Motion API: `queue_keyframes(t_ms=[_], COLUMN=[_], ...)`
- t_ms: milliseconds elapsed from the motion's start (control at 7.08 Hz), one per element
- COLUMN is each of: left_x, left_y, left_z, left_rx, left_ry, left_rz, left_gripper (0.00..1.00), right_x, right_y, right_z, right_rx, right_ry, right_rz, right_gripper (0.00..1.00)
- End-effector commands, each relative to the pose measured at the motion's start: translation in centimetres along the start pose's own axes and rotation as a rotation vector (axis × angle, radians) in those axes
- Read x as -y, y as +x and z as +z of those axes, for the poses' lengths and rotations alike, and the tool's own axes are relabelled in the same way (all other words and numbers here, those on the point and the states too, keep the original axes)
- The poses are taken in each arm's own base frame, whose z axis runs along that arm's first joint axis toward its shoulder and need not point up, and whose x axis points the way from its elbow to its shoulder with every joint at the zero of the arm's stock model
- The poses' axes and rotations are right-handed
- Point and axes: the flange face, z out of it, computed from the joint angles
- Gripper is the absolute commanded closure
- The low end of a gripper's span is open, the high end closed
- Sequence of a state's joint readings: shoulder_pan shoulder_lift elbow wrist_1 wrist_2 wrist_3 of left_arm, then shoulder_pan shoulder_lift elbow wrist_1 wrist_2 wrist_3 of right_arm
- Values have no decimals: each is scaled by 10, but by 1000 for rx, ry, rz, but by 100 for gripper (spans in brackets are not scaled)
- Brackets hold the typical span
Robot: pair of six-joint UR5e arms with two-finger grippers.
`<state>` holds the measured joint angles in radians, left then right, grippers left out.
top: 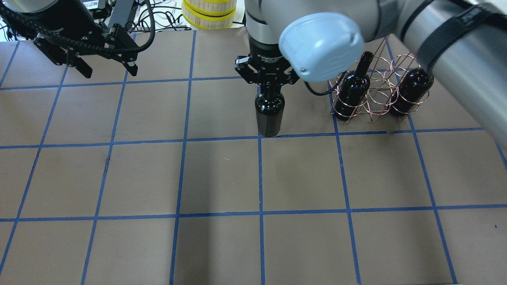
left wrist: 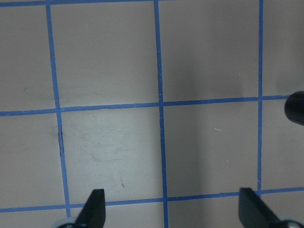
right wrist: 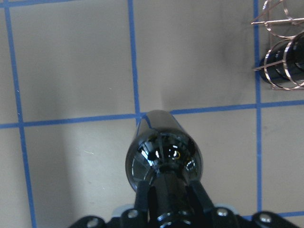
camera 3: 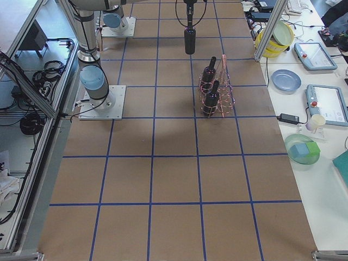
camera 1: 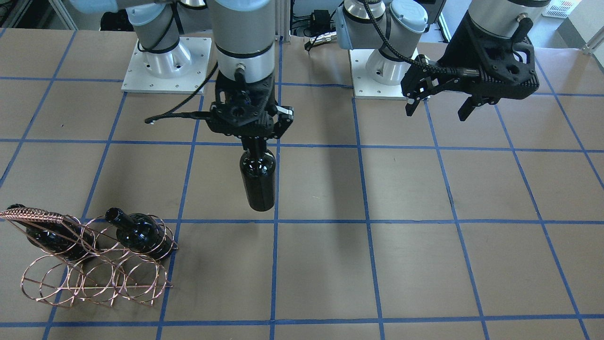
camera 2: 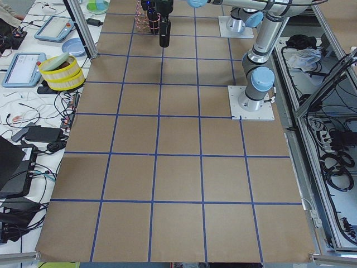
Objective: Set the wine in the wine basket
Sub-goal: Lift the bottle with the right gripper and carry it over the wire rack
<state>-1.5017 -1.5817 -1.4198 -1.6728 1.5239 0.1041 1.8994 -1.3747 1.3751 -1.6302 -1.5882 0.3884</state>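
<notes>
My right gripper [camera 1: 255, 141] [top: 269, 88] is shut on the neck of the wine [camera 1: 257, 178] [top: 269, 114], a glossy black bottle held upright over the middle of the table. Its base is clear of the table. The right wrist view looks down the bottle [right wrist: 162, 154] with the fingers [right wrist: 142, 199] clamped on its neck. The copper wire wine basket [camera 1: 101, 278] [top: 379, 85] [camera 3: 223, 87] stands apart from it. It holds two identical bottles [camera 1: 138, 233] [camera 1: 47, 238]. My left gripper [camera 1: 439, 107] [top: 103, 70] [left wrist: 173, 209] is open and empty above bare table.
The two arm bases [camera 1: 165, 66] [camera 1: 383, 71] stand on the robot's side of the table. A yellow-rimmed stack of bowls [top: 208, 12] [camera 3: 274, 38] sits off the far table edge. Side benches hold tablets, plates and cables [camera 3: 315, 81].
</notes>
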Motion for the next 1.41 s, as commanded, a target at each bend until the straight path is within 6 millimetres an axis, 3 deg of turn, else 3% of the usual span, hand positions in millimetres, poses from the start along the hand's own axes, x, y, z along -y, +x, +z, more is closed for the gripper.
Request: queue_keyframes(t_ms=[0, 282, 706, 847, 1271], left_x=[-1, -1, -2, -3, -6], left_y=[0, -1, -1, 0, 1], left_z=[-2, -1, -3, -1, 5], left_rx=[3, 13, 15, 15, 6], left_ry=[5, 2, 5, 0, -13], left_rz=[-1, 0, 0, 2, -2], left_gripper=[0, 0, 0, 0, 0], right_x=[-7, -8, 20, 38, 88], right_y=[83, 145, 226, 241, 249], right_z=[-54, -74, -77, -85, -62], right_rx=[-14, -60, -85, -96, -104], right_ry=[-12, -37, -36, 30, 45], right_rz=[-63, -142, -202, -203, -196], right_gripper=[84, 85, 88, 87, 87])
